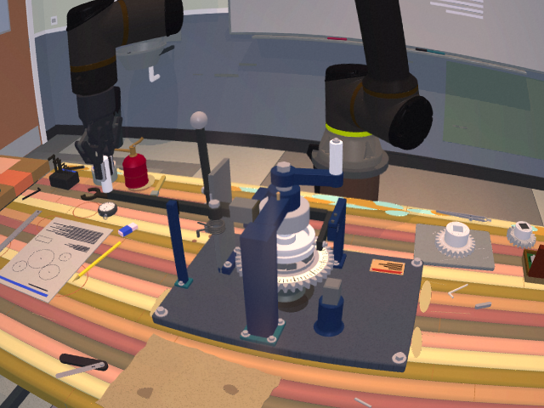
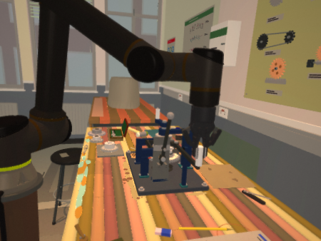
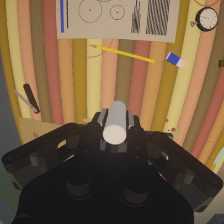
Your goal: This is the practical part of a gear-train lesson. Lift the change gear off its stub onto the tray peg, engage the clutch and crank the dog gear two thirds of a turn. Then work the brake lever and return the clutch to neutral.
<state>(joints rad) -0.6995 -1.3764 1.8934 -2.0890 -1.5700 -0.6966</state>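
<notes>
The dog gear [image 1: 303, 274] is partly hidden behind the blue upright and the white clutch collar [image 1: 294, 239] on the dark base plate. The blue crank [image 1: 307, 175] with its white knob [image 1: 336, 156] sits on top of the shaft. The change gear [image 1: 455, 241] rests on the grey tray to the right, and the blue stub [image 1: 329, 314] on the plate stands empty. A long black brake lever [image 1: 145, 197] runs left from the rig to a white handle [image 1: 106, 173] [image 2: 199, 155] [image 3: 116, 122]. My gripper [image 1: 103, 169] [image 2: 199, 151] [image 3: 116, 129] is at that far left end, closed around the white handle.
A red oil can [image 1: 135, 169] stands just right of my gripper. A ball-topped lever [image 1: 200, 149] rises beside the rig. A stopwatch [image 1: 107, 209], eraser [image 1: 128, 229], pencil [image 1: 97, 260] and drawing sheet [image 1: 50, 254] lie on the striped bench below.
</notes>
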